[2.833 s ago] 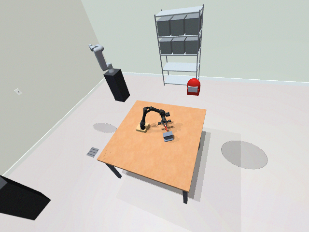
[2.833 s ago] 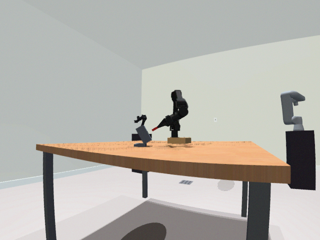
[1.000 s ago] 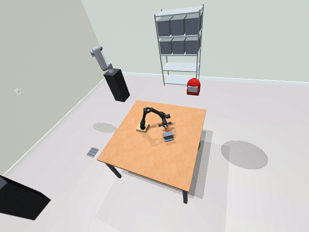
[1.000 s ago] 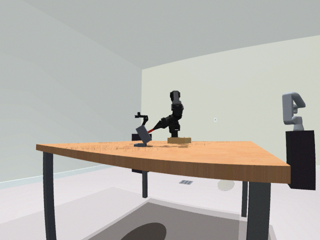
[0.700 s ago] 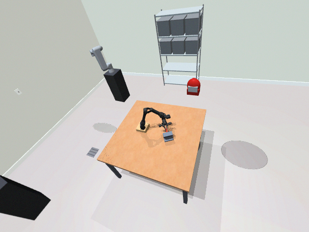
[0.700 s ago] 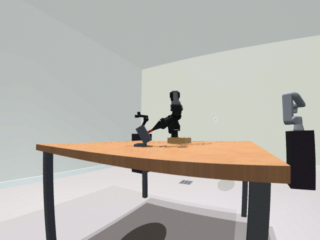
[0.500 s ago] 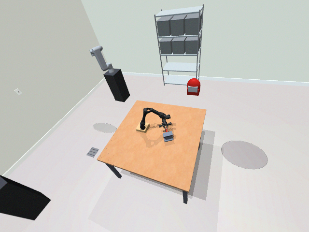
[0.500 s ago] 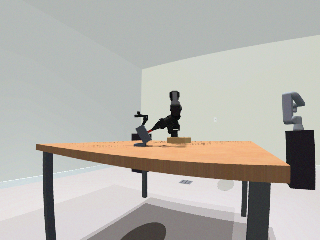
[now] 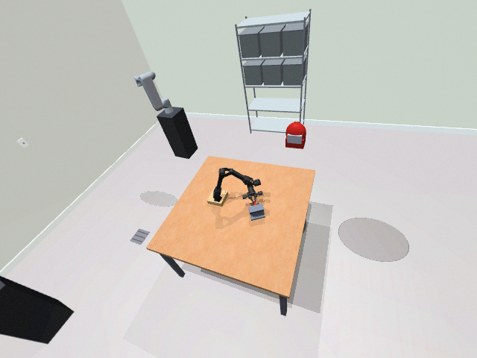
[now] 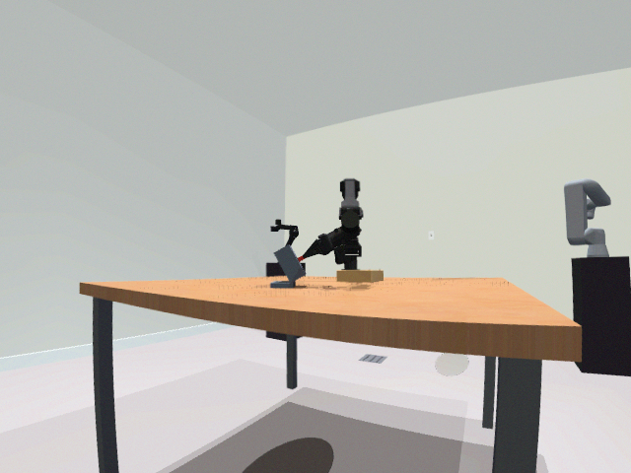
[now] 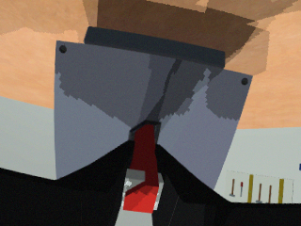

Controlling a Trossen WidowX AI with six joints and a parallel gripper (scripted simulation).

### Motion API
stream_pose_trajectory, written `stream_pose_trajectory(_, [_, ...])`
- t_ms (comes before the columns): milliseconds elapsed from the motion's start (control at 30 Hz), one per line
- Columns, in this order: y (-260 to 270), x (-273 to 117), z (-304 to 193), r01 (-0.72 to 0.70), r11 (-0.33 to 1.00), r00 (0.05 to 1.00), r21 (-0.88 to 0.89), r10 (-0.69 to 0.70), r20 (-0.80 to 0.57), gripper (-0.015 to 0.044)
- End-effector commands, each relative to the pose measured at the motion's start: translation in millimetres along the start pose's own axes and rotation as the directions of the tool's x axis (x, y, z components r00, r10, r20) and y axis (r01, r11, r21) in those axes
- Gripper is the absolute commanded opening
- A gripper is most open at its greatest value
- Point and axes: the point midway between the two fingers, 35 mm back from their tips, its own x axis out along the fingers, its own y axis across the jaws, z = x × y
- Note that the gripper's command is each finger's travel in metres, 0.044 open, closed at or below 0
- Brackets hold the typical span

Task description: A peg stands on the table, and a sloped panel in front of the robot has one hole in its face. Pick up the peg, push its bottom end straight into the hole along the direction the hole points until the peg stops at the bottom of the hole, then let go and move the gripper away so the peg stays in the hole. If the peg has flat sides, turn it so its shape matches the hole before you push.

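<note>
The sloped panel (image 9: 256,210) (image 10: 289,262) (image 11: 99,122) is blue-grey and stands tilted on its foot on the table. A dark-rimmed hole (image 11: 158,126) shows in its face in the wrist view. The red peg (image 9: 254,203) (image 10: 301,258) (image 11: 145,146) is flat-sided, and its far end is at the hole and seems to be inside it; how deep it sits is hidden. My gripper (image 11: 142,149) (image 10: 304,256) is shut on the peg, close in front of the panel's face, and tilted along with the peg.
The wooden table (image 9: 223,246) (image 10: 407,300) carries the arm's base block (image 9: 218,198) (image 10: 359,276), to the left of the panel in the top view. The panel's dark foot (image 11: 155,47) shows at the top of the wrist view.
</note>
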Motion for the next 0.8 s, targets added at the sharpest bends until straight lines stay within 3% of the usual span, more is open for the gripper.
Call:
stream_pose_trajectory(0, [0.1, 2.6, 0.7, 0.000, 1.000, 1.000, -0.003, 0.000, 0.003, 0.0000])
stream_pose_trajectory(533, [0.1, 3.4, -0.2, -0.001, 1.000, 1.000, 0.000, 0.001, 0.000, 0.0000])
stream_pose_trajectory(767, [0.1, 3.4, -0.2, -0.001, 1.000, 1.000, 0.000, 0.001, 0.000, 0.0184])
